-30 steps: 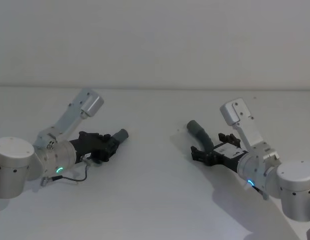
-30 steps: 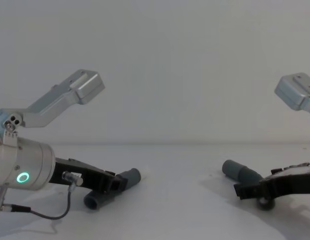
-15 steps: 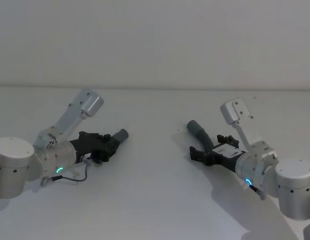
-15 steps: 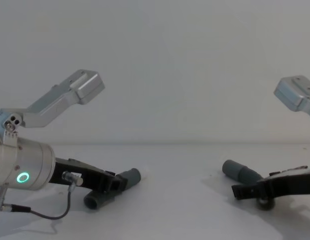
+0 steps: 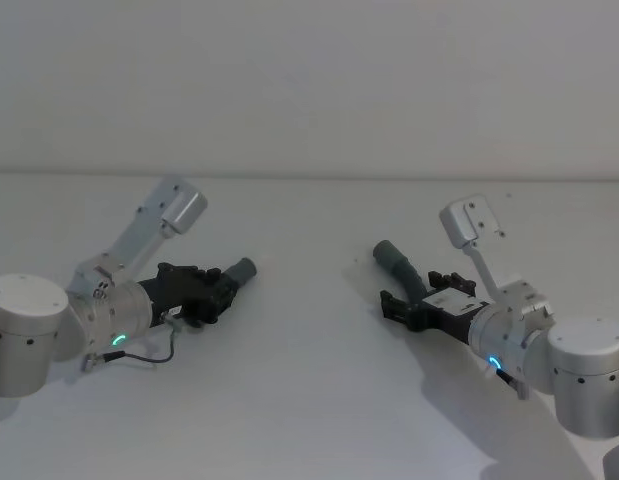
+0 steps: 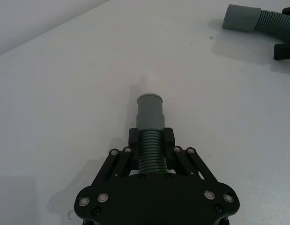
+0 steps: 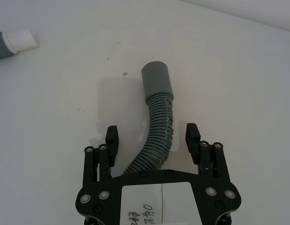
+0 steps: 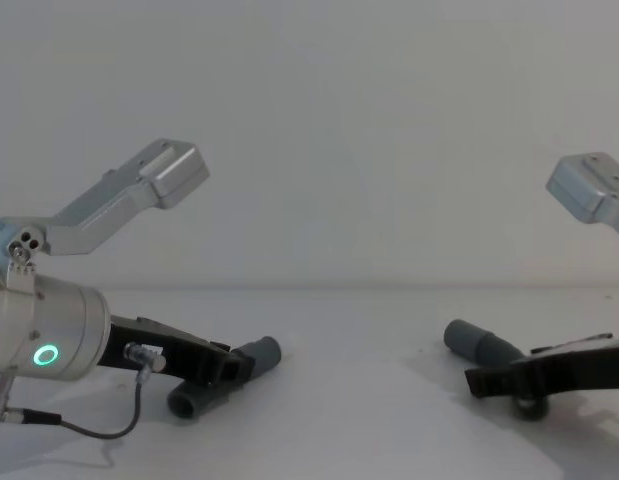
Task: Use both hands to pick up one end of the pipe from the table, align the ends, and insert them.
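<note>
**Left tool pinches one pipe; right tool spread around the other**

The left tool (image 6: 150, 138), black plastic with screw-studded linkages, is pressed together on the ribbed, corrugated body of the left pipe (image 6: 150, 152). A smooth grey cylindrical cuff (image 6: 150, 112) juts straight out past its fingertips. From the chest, this pipe's other end (image 8: 186, 403) hangs below the tool, down at the matte white tabletop (image 5: 309, 400).

The right tool (image 7: 152, 133), with a white label on its black body, has its fingers (image 7: 112, 135) spread wide. The right pipe (image 7: 159, 133) lies between them, touching neither. Its ribbed body bends in a gentle S from under the tool's palm and ends well beyond the fingertips in a wider, plain smooth socket (image 7: 157, 79). In the head view the socket points away from the right tool along the tabletop.

Far ahead of the right tool is the left pipe's narrow whitish tip (image 7: 20, 40).
</note>
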Robot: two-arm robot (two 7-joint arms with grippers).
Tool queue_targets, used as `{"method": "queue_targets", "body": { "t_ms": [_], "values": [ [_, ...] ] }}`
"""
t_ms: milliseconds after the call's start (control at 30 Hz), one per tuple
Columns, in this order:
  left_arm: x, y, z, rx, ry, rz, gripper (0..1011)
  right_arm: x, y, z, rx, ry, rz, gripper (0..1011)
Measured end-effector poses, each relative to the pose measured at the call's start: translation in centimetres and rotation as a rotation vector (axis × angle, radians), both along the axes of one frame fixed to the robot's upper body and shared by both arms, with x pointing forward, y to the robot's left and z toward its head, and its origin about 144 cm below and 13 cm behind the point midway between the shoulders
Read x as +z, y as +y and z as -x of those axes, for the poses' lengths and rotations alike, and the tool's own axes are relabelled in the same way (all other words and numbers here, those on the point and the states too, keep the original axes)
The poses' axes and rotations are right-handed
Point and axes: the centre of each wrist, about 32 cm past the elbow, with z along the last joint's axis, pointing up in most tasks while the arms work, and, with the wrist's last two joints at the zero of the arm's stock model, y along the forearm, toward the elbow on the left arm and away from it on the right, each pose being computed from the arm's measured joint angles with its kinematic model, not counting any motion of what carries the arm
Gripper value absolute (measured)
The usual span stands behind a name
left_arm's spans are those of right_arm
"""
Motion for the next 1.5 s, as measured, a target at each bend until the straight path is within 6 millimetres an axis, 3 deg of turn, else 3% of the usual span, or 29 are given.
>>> {"method": "queue_targets", "body": {
  "t_ms": [267, 433, 667, 1500],
  "values": [
    [0.0, 0.0, 0.0, 0.0, 0.0, 0.0, 300, 0.01, 0.02, -0.03, -0.001, 0.002, -0.002, 660],
    [0.0, 0.0, 0.0, 0.0, 0.0, 0.0, 300, 0.02, 0.02, -0.05, -0.001, 0.002, -0.003, 456],
    [0.0, 0.0, 0.0, 0.0, 0.0, 0.0, 300, 0.02, 0.04, -0.05, -0.002, 0.002, -0.004, 298],
    [0.13, -0.22, 0.04, -0.006, -0.011, -0.011, 300, -0.1, -0.08, 0.04, 0.009, -0.022, -0.004, 290]
  ]
}}
